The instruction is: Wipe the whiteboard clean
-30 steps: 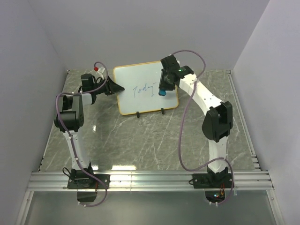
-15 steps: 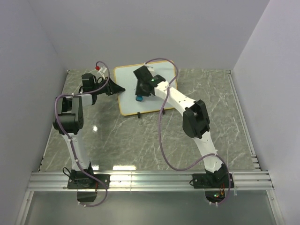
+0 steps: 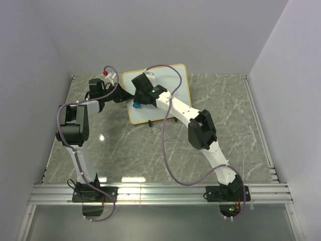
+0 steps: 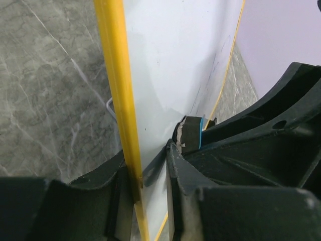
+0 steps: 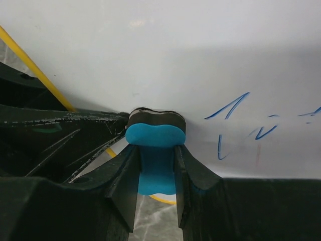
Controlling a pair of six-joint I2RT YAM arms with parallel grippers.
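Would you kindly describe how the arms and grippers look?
The left arm and right arm have white links, black joints and looping mauve cables. The left gripper and right gripper have black wedge-shaped fingers. A green light marks the right wrist.

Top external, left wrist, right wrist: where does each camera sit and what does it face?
Top external: above, behind the robot, looking down on table, left arm, right arm, whiteboard.
Left wrist: on left gripper, clamping the whiteboard's edge.
Right wrist: on right gripper, holding the eraser against the whiteboard.
Shared: both wrist views show whiteboard and eraser.
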